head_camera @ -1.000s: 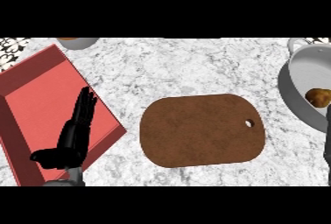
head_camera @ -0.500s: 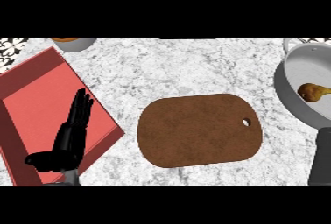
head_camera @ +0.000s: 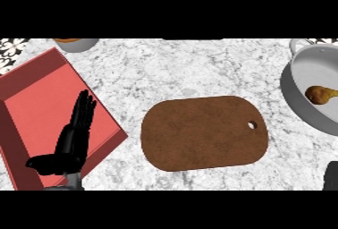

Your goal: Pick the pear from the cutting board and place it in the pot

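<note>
A kitchen before me, my table (head_camera: 198,67) with a white and grey marble top, a brown cutting board (head_camera: 201,134) lying on it, a grey metal pot (head_camera: 315,67) with a handle at my right, a small bowl (head_camera: 76,44) at the far edge.

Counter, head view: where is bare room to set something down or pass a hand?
Bare marble lies beyond the cutting board, between the bowl and the pot, and in the strip between board and red tray. The board itself is bare. Crowded: the right edge, where the pot holds the pear, and the tray, under the open left hand.
</note>
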`<state>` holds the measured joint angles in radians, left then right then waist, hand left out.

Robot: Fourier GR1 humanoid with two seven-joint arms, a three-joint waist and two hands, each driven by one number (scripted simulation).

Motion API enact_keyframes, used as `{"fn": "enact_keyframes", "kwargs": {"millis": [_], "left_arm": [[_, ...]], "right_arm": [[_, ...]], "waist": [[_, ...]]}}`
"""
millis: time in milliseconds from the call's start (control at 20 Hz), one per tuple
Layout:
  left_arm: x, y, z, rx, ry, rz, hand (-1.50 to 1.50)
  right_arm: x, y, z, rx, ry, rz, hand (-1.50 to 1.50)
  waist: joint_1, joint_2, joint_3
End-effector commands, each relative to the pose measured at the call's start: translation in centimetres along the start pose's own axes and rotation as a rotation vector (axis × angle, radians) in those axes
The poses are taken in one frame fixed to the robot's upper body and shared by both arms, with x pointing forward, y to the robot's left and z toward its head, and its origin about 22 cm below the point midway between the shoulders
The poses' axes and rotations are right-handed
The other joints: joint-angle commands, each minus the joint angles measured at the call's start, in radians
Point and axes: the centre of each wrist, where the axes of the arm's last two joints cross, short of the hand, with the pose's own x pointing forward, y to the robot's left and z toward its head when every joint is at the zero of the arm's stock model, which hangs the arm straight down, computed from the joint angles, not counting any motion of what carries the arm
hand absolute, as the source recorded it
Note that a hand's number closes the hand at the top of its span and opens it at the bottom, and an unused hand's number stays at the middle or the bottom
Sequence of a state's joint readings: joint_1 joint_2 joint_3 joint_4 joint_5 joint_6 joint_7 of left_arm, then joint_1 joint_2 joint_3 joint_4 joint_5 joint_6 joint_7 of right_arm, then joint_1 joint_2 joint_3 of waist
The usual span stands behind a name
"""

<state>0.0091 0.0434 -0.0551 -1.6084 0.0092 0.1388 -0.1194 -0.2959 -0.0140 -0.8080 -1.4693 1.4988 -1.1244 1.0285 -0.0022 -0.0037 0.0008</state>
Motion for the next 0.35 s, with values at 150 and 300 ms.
{"fn": "enact_keyframes", "kwargs": {"millis": [150,300], "left_arm": [[-1.2,-0.8,2.0,0.007,0.026,0.002,0.0],[0.2,1.3,-0.3,0.004,0.001,-0.009,0.0]], "right_arm": [[-1.2,-3.6,-2.5,-0.123,0.029,-0.071,-1.5],[-2.4,-5.2,-2.9,-0.136,0.035,-0.081,-1.5]], "waist": [[0.001,0.002,-0.001],[0.0,0.002,-0.001]]}}
